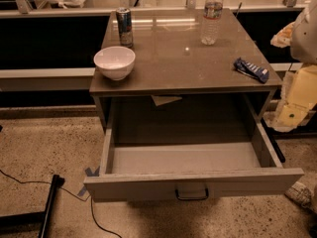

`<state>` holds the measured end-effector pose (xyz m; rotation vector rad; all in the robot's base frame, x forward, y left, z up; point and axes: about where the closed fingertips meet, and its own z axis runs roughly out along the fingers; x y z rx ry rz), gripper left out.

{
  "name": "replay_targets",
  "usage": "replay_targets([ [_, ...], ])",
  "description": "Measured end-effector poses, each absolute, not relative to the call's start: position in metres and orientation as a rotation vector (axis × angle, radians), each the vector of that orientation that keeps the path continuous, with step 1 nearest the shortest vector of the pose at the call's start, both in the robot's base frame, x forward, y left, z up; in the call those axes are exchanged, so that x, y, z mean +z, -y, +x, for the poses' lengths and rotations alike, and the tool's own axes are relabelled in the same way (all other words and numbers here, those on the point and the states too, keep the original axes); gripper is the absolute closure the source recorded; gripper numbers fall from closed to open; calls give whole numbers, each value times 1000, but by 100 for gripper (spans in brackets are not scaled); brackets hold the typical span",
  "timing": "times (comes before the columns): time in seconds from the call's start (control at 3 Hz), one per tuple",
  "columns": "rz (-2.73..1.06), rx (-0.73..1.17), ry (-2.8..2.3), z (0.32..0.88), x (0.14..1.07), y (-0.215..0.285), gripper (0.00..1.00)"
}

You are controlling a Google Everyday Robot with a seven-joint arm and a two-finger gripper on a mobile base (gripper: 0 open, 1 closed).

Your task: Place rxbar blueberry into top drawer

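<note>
The rxbar blueberry [251, 69], a small flat bar in a dark blue wrapper with white markings, lies on the table top [183, 68] near its right front corner. The top drawer [193, 182] is pulled wide open below, with its dark handle [192, 194] at the centre of the front panel. Nothing shows inside the drawer. My gripper [297, 103] is at the right edge of the view, beside the table's right side, to the right of the bar and higher than it. It holds nothing that I can see.
A white bowl [114, 62] stands at the table's front left. A drink can [124, 26] is behind it and a clear water bottle [212, 15] at the back right. Black cables and a stand [49, 202] lie on the floor at lower left.
</note>
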<state>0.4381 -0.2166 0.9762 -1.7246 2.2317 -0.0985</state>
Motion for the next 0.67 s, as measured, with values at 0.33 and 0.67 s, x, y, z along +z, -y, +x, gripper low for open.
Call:
replay_targets([
  [0.33,-1725,-98,-2232,438,976,217,0],
  [0.67,-1805,13,-2129,479,968,208,0],
])
